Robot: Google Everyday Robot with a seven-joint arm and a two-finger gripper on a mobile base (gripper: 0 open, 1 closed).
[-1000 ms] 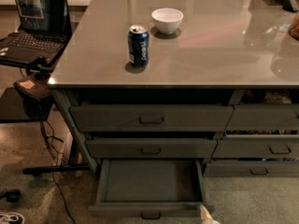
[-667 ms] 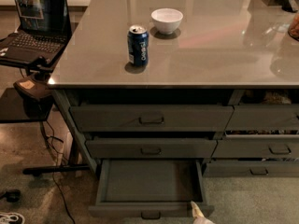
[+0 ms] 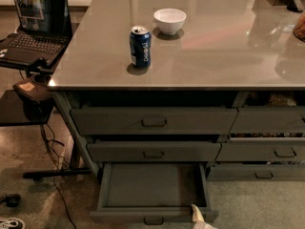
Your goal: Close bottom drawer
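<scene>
So the bottom drawer is hanging wide open, lowest one in the wide stack on the left side of the island. It's dark grey, wide and shallow, with a bare flat floor, low side walls and a low front carrying a small rectangular pull dead centre. The two wide drawers above it, the top one and the middle one, have taller fronts and sit pushed in or nearly so. The open one sticks out well past both.

The gripper is only just poking in at the bottom edge as a pale tip, right by the top edge of the drawer front and toward its right end. It's open, but I honestly can't tell if it's actually touching.

For room: similarly wide drawers sit just to the right. On the left is bare floor with cables and a stand's base bar near the drawer's corner. Up on the countertop are a blue can and a white bowl, well apart from the drawers, and a laptop sits off to the left.
</scene>
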